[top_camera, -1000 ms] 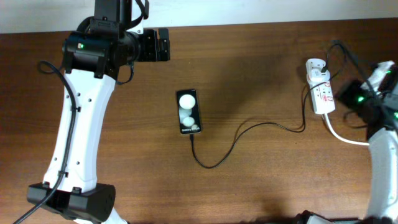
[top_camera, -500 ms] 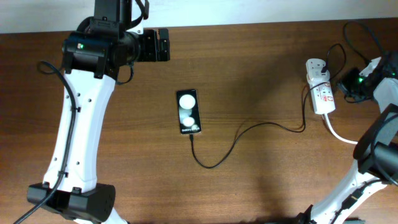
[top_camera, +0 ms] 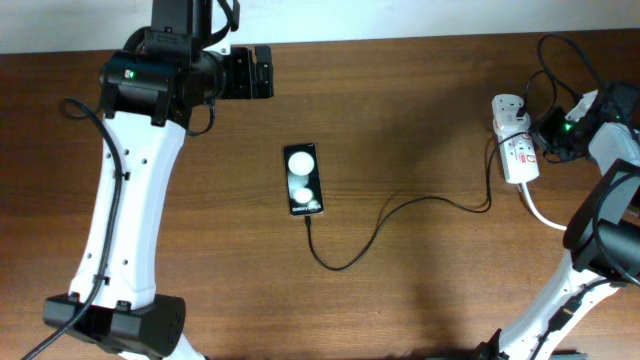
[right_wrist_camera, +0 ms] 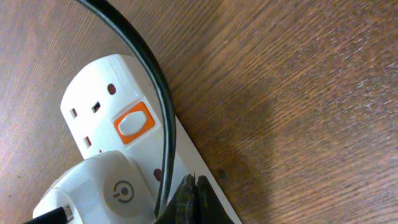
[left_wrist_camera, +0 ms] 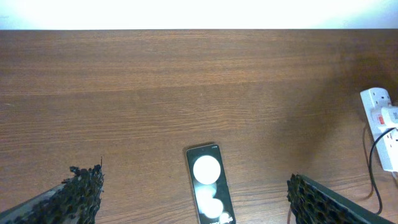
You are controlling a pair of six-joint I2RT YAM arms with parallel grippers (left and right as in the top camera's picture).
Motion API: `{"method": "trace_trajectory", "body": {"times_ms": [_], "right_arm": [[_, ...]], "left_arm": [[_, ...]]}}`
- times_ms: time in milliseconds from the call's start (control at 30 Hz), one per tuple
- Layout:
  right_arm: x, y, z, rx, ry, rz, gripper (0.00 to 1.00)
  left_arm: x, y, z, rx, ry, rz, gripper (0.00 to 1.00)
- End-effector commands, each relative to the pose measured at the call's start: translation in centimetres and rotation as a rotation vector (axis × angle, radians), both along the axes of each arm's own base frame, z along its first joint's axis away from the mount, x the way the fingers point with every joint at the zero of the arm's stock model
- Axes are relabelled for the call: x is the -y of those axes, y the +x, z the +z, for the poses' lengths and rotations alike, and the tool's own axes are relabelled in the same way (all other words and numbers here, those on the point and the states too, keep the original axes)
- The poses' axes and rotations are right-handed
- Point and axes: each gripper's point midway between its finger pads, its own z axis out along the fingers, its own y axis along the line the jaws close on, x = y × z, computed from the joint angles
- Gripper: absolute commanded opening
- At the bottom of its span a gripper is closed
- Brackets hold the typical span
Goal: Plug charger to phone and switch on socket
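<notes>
The black phone [top_camera: 303,180] lies flat mid-table with two white spots on its screen; it also shows in the left wrist view [left_wrist_camera: 209,194]. The thin black charger [top_camera: 372,236] runs from the phone's near end, loops, and leads right to the white socket [top_camera: 515,142]. My right gripper [top_camera: 543,137] is shut, its tips [right_wrist_camera: 193,198] on the socket [right_wrist_camera: 106,106] beside the white plug adapter [right_wrist_camera: 99,190], below an orange switch [right_wrist_camera: 134,122]. My left gripper [top_camera: 262,72] hangs open above the phone, between fingers [left_wrist_camera: 84,190] far apart.
A thick white cord [top_camera: 548,218] leaves the socket toward the right arm. A black cable [right_wrist_camera: 146,81] crosses over the socket; I cannot tell whose. Robot cables [top_camera: 552,70] loop at the back right. The left arm [top_camera: 130,200] spans the table's left side.
The right arm has swung back and left, bringing its gripper from the right of the socket onto it. The left arm, phone and charger have not moved.
</notes>
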Motion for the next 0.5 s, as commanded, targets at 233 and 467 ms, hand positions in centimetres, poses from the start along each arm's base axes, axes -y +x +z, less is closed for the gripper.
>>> {"method": "trace_trajectory", "body": {"times_ms": [233, 467], "right_arm": [[-5.4, 0.1, -1.1, -0.012, 0.119, 0.149, 0.04], [-6.8, -0.5, -1.5, -0.052, 0.136, 0.178, 0.04]], "left_arm": [[-0.5, -0.1, 0.7, 0.020, 0.002, 0.010, 0.99], [-0.5, -0.1, 0.7, 0.020, 0.002, 0.010, 0.99]]}}
